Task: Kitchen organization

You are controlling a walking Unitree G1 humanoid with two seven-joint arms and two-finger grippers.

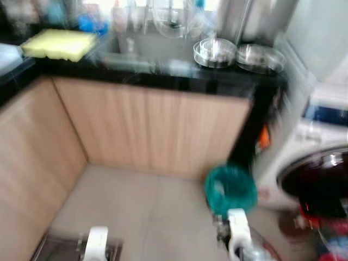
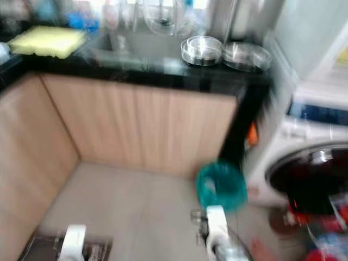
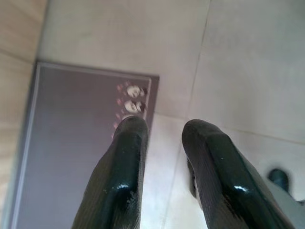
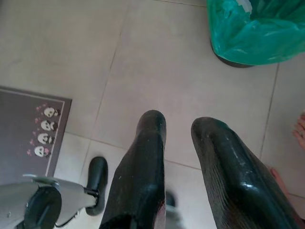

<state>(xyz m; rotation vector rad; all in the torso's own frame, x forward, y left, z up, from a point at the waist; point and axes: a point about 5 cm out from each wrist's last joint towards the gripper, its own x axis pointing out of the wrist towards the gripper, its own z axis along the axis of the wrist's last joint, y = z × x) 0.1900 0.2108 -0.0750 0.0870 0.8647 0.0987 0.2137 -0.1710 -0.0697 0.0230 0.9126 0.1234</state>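
— Jaws, both sides: what state?

— Both spread, nothing held. Left gripper hangs low, black fingers apart over a dark grey floor mat with a row of small panda faces, pointing at its corner where it meets pale floor tile. Right gripper likewise apart, over bare tile, a bin close ahead.

— Surroundings?

— Head views blurred. Black countertop on light wood-grain cabinet fronts, forming an inside corner on the robot's left. On the counter: flat yellow rectangular pad at left, sink basin in the middle with a faucet and bottles behind it, two round shiny metal dishes side by side at right. Detail beyond that too smeared to read.

— Anything in the way?

— Small bin lined with a teal-green plastic bag stands on the floor ahead of the right gripper, near the counter's end. White front-loading washing machine with dark round door to the right. Red items on the floor beside it, unclear. Bare toes of a person at the edge of the right wrist view.
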